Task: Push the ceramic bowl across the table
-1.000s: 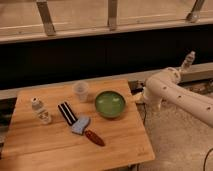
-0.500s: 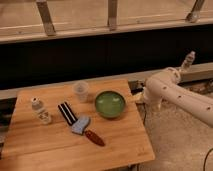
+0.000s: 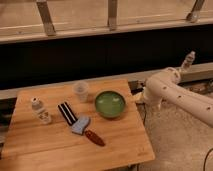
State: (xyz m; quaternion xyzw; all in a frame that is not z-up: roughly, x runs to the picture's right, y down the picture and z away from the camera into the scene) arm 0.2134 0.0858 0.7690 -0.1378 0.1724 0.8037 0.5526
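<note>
The green ceramic bowl (image 3: 110, 103) sits upright on the right half of the wooden table (image 3: 45, 145), close to its right edge. My white arm reaches in from the right, and the gripper (image 3: 137, 98) is just off the table's right edge, a short way right of the bowl and apart from it.
A small translucent plastic cup (image 3: 80, 91) stands left of the bowl. A black striped bar (image 3: 66, 113), a blue-grey packet (image 3: 80, 125) and a red-brown object (image 3: 94, 138) lie near the middle. A small white bottle (image 3: 40, 111) stands at the left. A dark wall runs behind.
</note>
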